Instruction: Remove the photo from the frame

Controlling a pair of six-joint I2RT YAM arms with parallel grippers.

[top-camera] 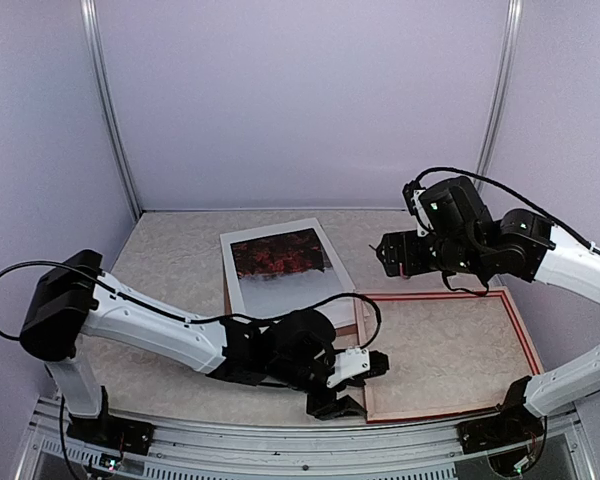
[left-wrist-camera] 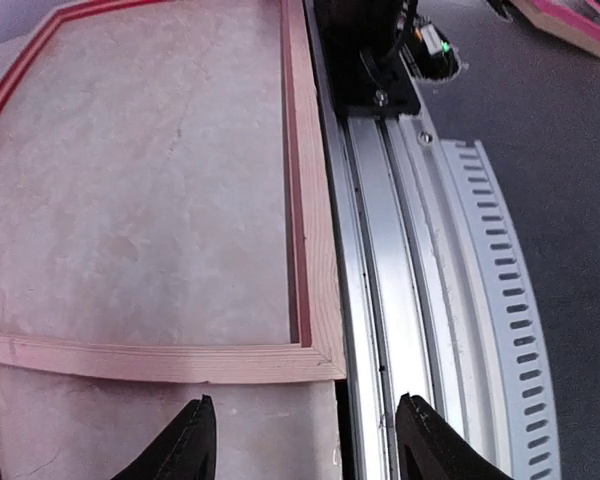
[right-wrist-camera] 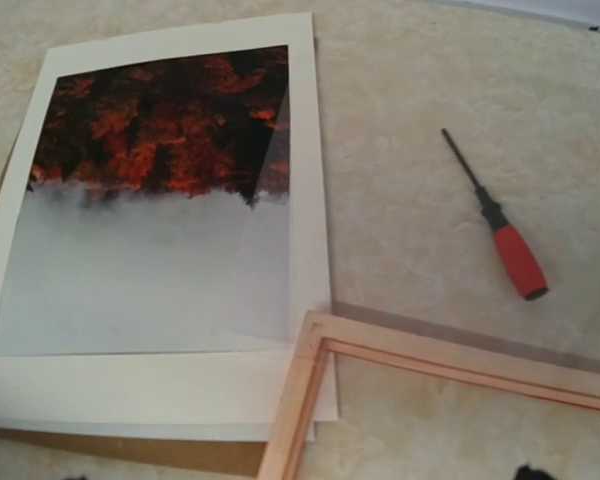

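Observation:
The photo (top-camera: 280, 262), red-orange foliage above pale mist, lies flat on the table inside a white mat (right-wrist-camera: 180, 385) and over a brown backing board (right-wrist-camera: 130, 452). The frame (top-camera: 514, 318) lies empty to its right, with the table surface showing through it. Its far-left corner (right-wrist-camera: 318, 338) rests over the mat's corner. My left gripper (top-camera: 356, 384) is low at the frame's near-left corner (left-wrist-camera: 315, 358), open, with nothing between its fingers (left-wrist-camera: 188, 442). My right gripper (top-camera: 388, 252) hangs open above the table, beyond the frame's far edge, holding nothing.
A small red-handled screwdriver (right-wrist-camera: 508, 250) lies on the table beyond the frame, to the right of the photo. The aluminium rail (left-wrist-camera: 380, 250) at the table's near edge runs right beside the frame's near side. White walls enclose the table on three sides.

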